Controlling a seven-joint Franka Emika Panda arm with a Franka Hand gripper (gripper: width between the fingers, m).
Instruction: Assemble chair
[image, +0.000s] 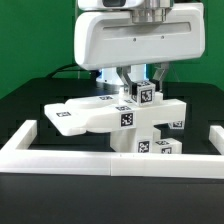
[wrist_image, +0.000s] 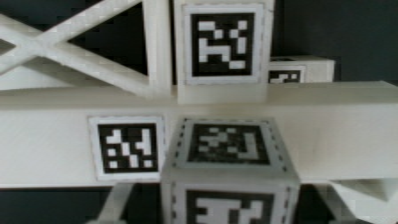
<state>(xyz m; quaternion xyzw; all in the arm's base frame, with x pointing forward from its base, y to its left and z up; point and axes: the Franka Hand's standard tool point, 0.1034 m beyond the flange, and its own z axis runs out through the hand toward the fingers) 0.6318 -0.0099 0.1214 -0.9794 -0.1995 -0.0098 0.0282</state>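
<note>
1. Chair: partly assembled white blocky structure, standing on the black counter just behind the low white border wall. Flat slab projecting toward the exterior view's left, a cross-piece on top, short blocks stacked below, each face carrying a square black-and-white tag.
2. Upper tagged post: standing upright above the cross-piece, at the rear of the structure, directly under the arm.
3. Tool: clenched, fingers down on either side of the upper tagged post; apparently grasping that post, though actual contact hidden by the post itself in the exterior view.
4. Wrist view: tagged post close ahead, white cross-bar beneath it, a tagged block nearer the camera, X-shaped bracing to one side. Fingertips not distinguishable here.
5. Handling, judged: rigid hard plastic, light, no give under squeeze; smooth matte faces likely somewhat slippery, so grip best across two flat parallel sides of a post, square-on, not on edges or corners.
6. Risk, judged: joints possibly not fully seated; sideways force on the post liable to tilt or shift the whole light structure against the wall.
7. Arm: large glossy white housing overhead.
</note>
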